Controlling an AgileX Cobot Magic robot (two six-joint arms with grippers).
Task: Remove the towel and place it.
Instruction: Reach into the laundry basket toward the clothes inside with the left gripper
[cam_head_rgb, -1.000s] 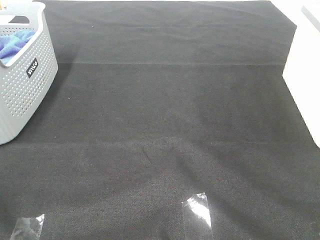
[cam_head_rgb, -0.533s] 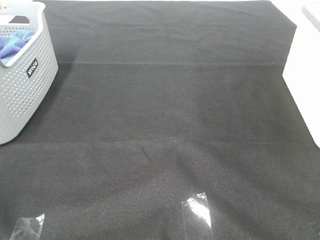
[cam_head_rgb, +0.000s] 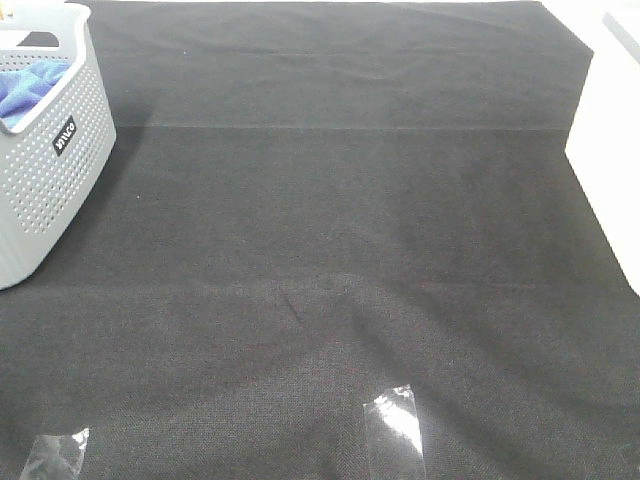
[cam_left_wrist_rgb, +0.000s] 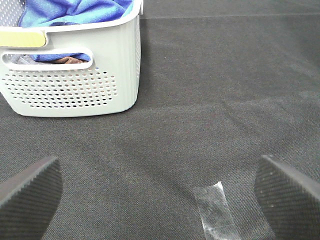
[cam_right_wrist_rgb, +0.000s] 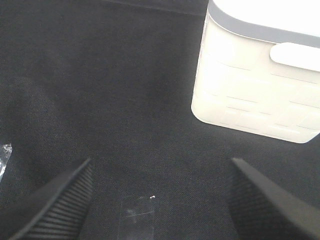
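Jaws of left gripper (cam_left_wrist_rgb: 159, 200) and right gripper (cam_right_wrist_rgb: 162, 205) are gaping empty, and the bunched royal-blue microfibre towel (cam_left_wrist_rgb: 70, 11), possibly catching inside the grey perforated plastic basket (cam_left_wrist_rgb: 116, 65), is threatening to drag it along.

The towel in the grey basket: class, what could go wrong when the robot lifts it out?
The towel lies bunched in the basket and shows through its handle slot; it might snag and drag the basket along.
The black table cover is rippled; the left gripper, if low, could catch it.
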